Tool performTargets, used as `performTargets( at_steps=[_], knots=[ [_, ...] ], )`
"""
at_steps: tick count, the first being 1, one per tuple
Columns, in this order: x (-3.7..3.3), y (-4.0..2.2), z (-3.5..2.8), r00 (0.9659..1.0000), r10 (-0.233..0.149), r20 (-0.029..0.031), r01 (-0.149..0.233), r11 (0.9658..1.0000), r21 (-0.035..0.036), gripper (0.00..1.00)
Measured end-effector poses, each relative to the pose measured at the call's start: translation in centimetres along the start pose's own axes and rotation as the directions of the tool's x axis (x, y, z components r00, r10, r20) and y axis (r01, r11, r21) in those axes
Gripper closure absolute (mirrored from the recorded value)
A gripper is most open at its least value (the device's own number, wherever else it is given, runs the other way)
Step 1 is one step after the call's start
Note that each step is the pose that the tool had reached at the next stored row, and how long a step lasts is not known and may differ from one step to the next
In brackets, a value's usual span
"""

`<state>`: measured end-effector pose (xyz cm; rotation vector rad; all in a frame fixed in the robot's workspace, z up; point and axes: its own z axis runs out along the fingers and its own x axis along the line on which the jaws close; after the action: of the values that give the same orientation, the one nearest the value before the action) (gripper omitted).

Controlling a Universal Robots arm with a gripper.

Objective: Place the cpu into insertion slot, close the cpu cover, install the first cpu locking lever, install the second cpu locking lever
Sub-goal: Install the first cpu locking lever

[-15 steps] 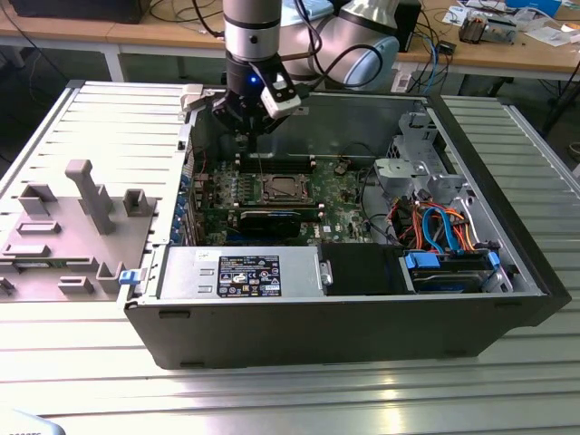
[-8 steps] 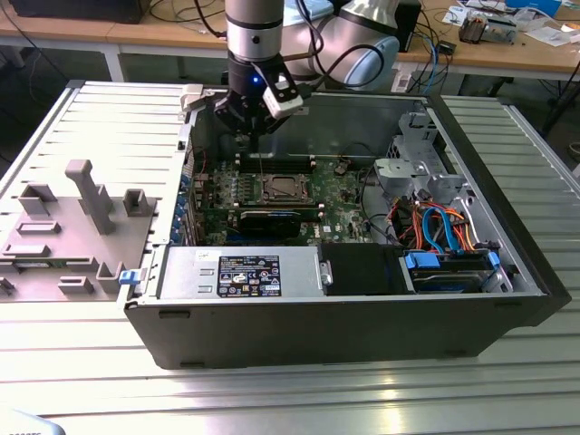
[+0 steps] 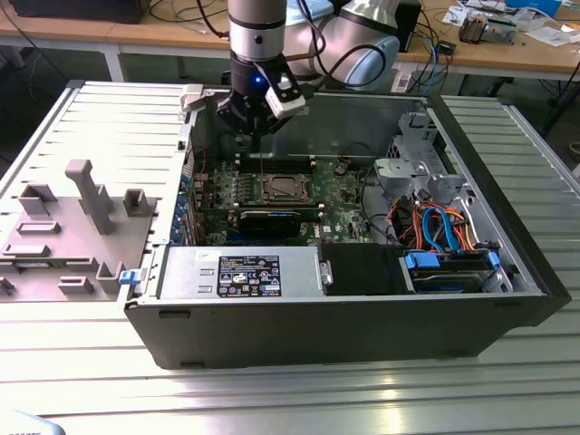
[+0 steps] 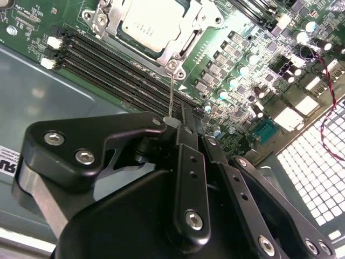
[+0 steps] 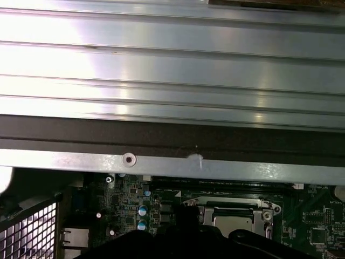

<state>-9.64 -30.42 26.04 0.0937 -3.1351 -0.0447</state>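
The cpu (image 4: 146,21) lies silvery in the insertion slot (image 3: 283,188) on the motherboard inside the open case. The cpu cover (image 4: 180,42) lies flat around the cpu as a silver frame. A thin wire cpu locking lever (image 4: 171,91) stands up from the socket's corner to my fingertips. My gripper (image 4: 175,121) is shut on the lever's upper end. In the exterior view the gripper (image 3: 260,134) hangs above the socket's far left corner, and the lever (image 3: 261,159) runs down from it. In the first wrist view the socket with the cpu (image 5: 233,216) sits below the case wall.
Long memory slots (image 4: 118,70) run beside the socket. A black graphics card (image 3: 272,218) lies in front of it, then the power supply (image 3: 240,272). Drive bays and cables (image 3: 439,236) fill the exterior view's right. A grey fixture tray (image 3: 72,217) sits outside the case at the left.
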Motion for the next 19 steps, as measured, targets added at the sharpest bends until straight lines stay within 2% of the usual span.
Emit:
performTargets(
  at_steps=[15, 19],
  knots=[
    [-0.74, -0.04, 0.00, 1.0000, 0.000, 0.0000, 0.000, 1.0000, 0.0000, 0.89],
    [-1.12, -0.07, 0.01, 1.0000, 0.000, 0.0000, 0.000, 1.0000, -0.0001, 0.89]
  ],
)
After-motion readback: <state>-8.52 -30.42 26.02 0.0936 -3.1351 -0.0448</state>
